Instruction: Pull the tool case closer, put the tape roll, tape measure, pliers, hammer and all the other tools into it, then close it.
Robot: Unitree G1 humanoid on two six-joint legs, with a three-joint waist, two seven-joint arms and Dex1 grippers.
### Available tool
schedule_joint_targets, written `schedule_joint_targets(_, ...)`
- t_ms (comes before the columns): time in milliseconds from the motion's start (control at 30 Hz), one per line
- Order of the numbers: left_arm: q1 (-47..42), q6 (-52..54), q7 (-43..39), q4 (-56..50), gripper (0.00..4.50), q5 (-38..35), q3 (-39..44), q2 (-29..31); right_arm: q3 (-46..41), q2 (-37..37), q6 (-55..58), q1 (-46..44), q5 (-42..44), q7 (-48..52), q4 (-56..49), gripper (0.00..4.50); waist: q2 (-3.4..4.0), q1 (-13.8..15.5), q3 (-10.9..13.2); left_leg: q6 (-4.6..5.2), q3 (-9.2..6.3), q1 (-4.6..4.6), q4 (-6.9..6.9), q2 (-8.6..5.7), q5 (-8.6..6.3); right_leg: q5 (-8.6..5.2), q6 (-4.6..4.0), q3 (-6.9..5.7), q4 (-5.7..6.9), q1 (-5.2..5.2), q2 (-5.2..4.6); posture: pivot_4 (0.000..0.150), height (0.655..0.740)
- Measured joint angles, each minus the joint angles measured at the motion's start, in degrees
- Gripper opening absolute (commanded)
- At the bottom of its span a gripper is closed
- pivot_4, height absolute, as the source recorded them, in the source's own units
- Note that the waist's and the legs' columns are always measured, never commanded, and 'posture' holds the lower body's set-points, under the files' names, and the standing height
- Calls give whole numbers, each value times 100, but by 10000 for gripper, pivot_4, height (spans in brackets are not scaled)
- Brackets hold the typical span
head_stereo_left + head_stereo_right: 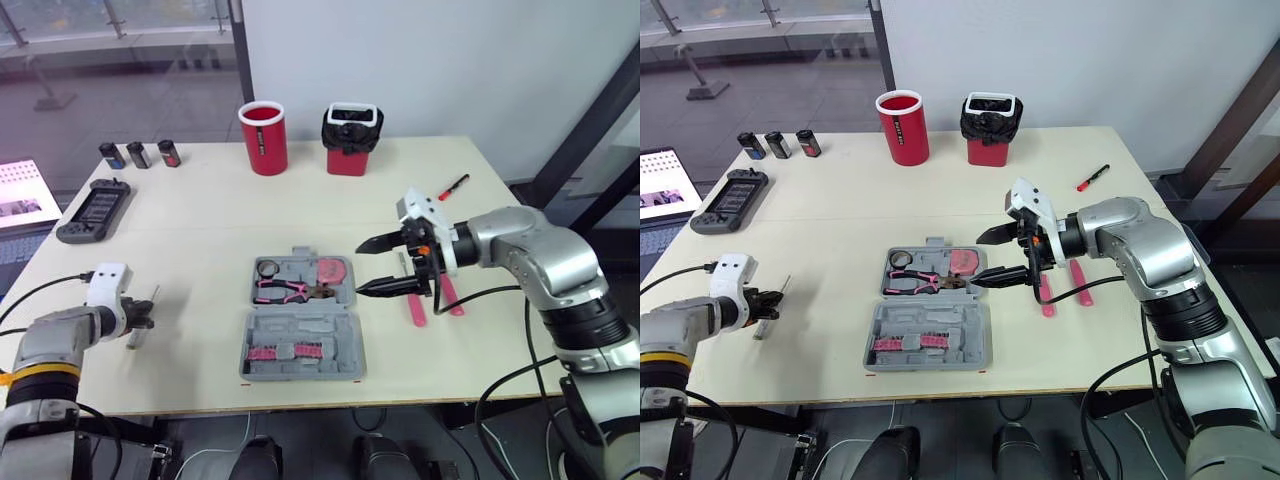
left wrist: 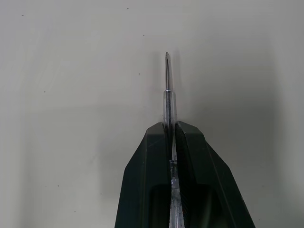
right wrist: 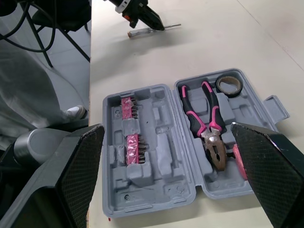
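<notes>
The grey tool case (image 1: 303, 322) lies open at the table's middle. Its far half holds pink-handled pliers (image 1: 283, 290), a tape roll (image 1: 268, 267) and a pink tape measure (image 1: 332, 272); the near half holds pink bit strips (image 1: 275, 352). My right gripper (image 1: 362, 268) hovers open at the case's right edge, nothing between its fingers (image 3: 71, 175). Two pink-handled tools (image 1: 415, 300) lie on the table just right of it. Near the left front edge my left gripper (image 1: 140, 322) is shut on a thin metal tool (image 2: 169, 95), low over the table.
A red cup (image 1: 263, 138) and a red-and-black container (image 1: 351, 138) stand at the back. Three small canisters (image 1: 140, 154) and a dark handheld device (image 1: 95, 210) sit at the back left. A red marker (image 1: 453, 187) lies at the back right.
</notes>
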Motion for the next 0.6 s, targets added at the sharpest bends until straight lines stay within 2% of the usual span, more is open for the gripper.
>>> schedule_joint_targets(67, -4, 25, 99, -21, 545, 29, 1, -66, 0, -43, 8, 54, 1, 11, -76, 45000, 19, 7, -5, 0, -1, 2, 0, 0, 1, 0, 0, 0, 0, 2, 0, 1500, 7400)
schedule_joint_targets(100, 10, 26, 156, -66, 4134, 37, 7, -95, 0, -59, 7, 91, 2, 21, -97, 45000, 23, 7, -6, 1, -1, 2, 0, 0, 1, 0, 0, 0, 0, 3, 0, 1500, 7400)
schedule_joint_targets(200, 145, 19, 235, -289, 15894, 16, 44, -199, 0, -117, -63, 179, -10, 109, -95, 45000, 25, -9, -6, -2, -1, 2, 1, -1, 3, 0, 1, 0, -1, 4, 0, 1500, 7400)
schedule_joint_targets(233, 224, 46, 236, -418, 22469, -1, 62, -213, 1, -131, -120, 188, -20, 150, -67, 45000, 25, -26, -6, -2, -1, 2, 1, 0, 3, 0, 1, 0, -1, 4, 0, 1500, 7400)
schedule_joint_targets(300, 383, 155, 255, -678, 30388, -65, 84, -217, 4, -135, -255, 185, -86, 219, 46, 45000, 25, -58, -6, -2, -2, 4, 1, 0, 3, 0, 1, 0, 0, 4, 0, 1500, 7400)
schedule_joint_targets(367, 576, 342, 277, -1021, 40754, -142, 141, -222, 22, -131, -350, 179, -165, 266, 197, 45000, 25, -88, -5, -2, -2, 4, 1, 0, 3, 0, 0, 0, 0, 3, 0, 1500, 7400)
schedule_joint_targets(600, 1301, 797, 515, -2037, 40754, -354, 432, -316, 121, -31, -464, 140, -285, 368, 309, 45000, 23, -231, -5, -2, -2, 5, -4, 1, 3, -1, 3, 2, -1, 1, 0, 1500, 7400)
